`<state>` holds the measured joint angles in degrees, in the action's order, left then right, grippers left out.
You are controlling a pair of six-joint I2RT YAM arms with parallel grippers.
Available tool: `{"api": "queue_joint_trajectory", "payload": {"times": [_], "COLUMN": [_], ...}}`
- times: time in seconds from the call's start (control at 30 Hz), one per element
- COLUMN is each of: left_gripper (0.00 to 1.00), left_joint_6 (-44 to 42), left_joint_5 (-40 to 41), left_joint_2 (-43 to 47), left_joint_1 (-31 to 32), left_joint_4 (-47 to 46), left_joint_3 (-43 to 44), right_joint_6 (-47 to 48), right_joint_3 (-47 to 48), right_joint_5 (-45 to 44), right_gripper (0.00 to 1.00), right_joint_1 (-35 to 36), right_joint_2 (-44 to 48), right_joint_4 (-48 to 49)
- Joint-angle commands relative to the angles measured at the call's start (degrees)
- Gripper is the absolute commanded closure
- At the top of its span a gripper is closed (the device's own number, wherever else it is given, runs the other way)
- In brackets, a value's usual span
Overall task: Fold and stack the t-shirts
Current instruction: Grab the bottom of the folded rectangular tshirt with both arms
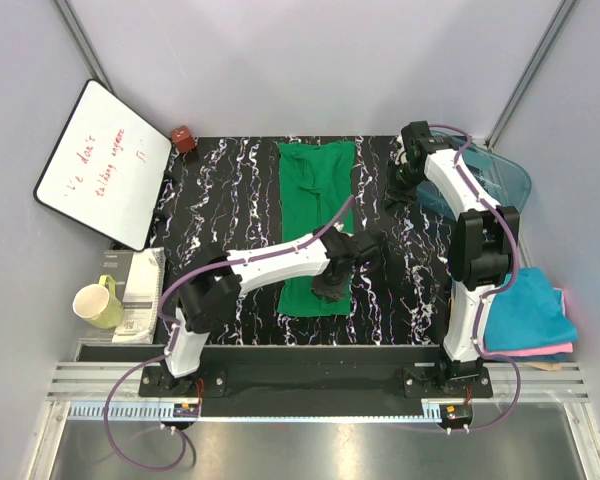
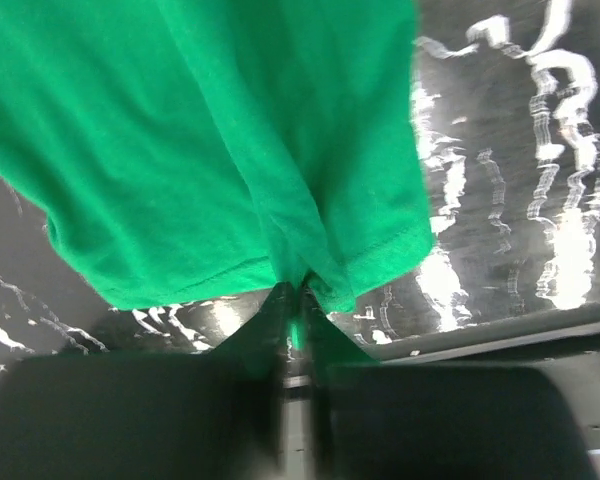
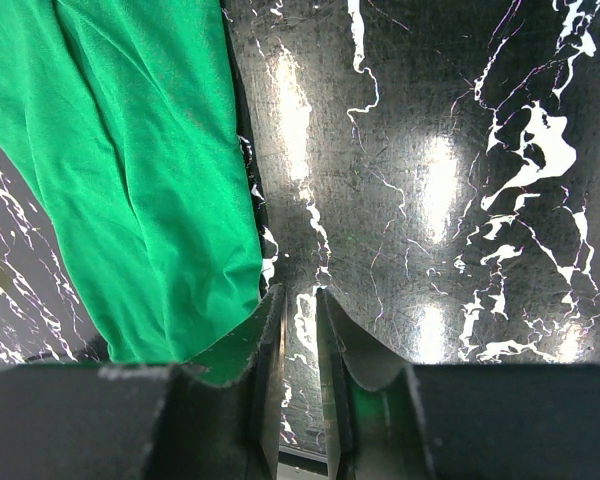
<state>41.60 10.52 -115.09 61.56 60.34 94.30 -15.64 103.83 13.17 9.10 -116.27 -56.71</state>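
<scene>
A bright green t-shirt (image 1: 315,200) lies as a long narrow strip down the middle of the black marbled table (image 1: 230,200). My left gripper (image 1: 332,285) sits at its near end. In the left wrist view the left gripper (image 2: 298,295) is shut on the hem of the green cloth (image 2: 230,150), which bunches into the jaws. My right gripper (image 1: 404,180) hovers at the far right, beside the shirt's far end. Its jaws (image 3: 300,292) stand slightly apart with only table between them, and the green shirt (image 3: 130,180) is just to their left. A folded stack with a teal-blue shirt (image 1: 528,310) over a pink one (image 1: 540,351) rests at the right.
A clear teal plastic tub (image 1: 500,180) stands at the far right behind the right arm. A whiteboard (image 1: 105,160) leans at the far left, with a small red-brown object (image 1: 184,138) beside it. A yellow-green mug (image 1: 98,302) and papers (image 1: 140,290) sit off the table's left edge.
</scene>
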Motion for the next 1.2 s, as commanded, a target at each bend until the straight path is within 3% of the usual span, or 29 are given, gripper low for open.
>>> {"api": "queue_joint_trajectory", "payload": {"times": [0.0, 0.13, 0.17, 0.23, 0.33, 0.43, 0.8, 0.9, 0.97, 1.17], "left_gripper": [0.64, 0.37, 0.32, 0.32, 0.44, 0.5, 0.59, 0.76, 1.0, 1.0], "left_joint_6": [4.0, 3.75, 3.31, 2.17, 0.94, 0.06, 0.05, 0.32, 0.58, 2.07], "left_joint_5": [1.42, 4.06, 4.24, 3.63, 1.87, 0.38, -2.44, -1.91, -1.21, 2.12], "left_joint_2": [1.71, 4.25, 4.43, 3.82, 1.36, -1.36, -6.38, -5.76, -5.5, -1.65], "left_joint_1": [-0.65, -0.56, -0.39, -0.39, -0.3, -0.21, -0.21, -0.21, -0.21, -0.39], "left_joint_4": [2.41, 2.25, 1.98, 1.54, 1.28, 1.01, 1.36, 1.8, 2.15, 3.56], "left_joint_3": [-2.54, -1.41, -0.88, 1.05, 4.04, 6.59, 5.55, 4.75, 4.75, 3.08], "right_joint_6": [0.78, 0.79, 0.79, 0.79, 0.7, 0.79, 0.96, 0.87, 0.87, 0.87], "right_joint_3": [-0.12, -0.56, -0.65, -0.82, -1.0, -1.0, -1.26, -1.09, -0.91, -0.73], "right_joint_5": [1.24, 1.42, 1.51, 1.6, 1.6, 1.6, 1.86, 1.95, 2.04, 2.47], "right_gripper": [0.74, 0.74, 0.74, 0.74, 0.73, 0.74, 0.73, 0.73, 0.73, 0.73], "right_joint_1": [0.21, 0.21, 0.21, 0.21, 0.21, 0.21, 0.21, 0.21, 0.21, 0.21], "right_joint_2": [0.43, 0.52, 0.52, 0.52, 0.6, 0.78, 0.78, 0.6, 0.43, 0.25], "right_joint_4": [1.25, 1.42, 1.42, 1.42, 1.42, 1.34, 1.42, 1.6, 1.51, 1.43]}}
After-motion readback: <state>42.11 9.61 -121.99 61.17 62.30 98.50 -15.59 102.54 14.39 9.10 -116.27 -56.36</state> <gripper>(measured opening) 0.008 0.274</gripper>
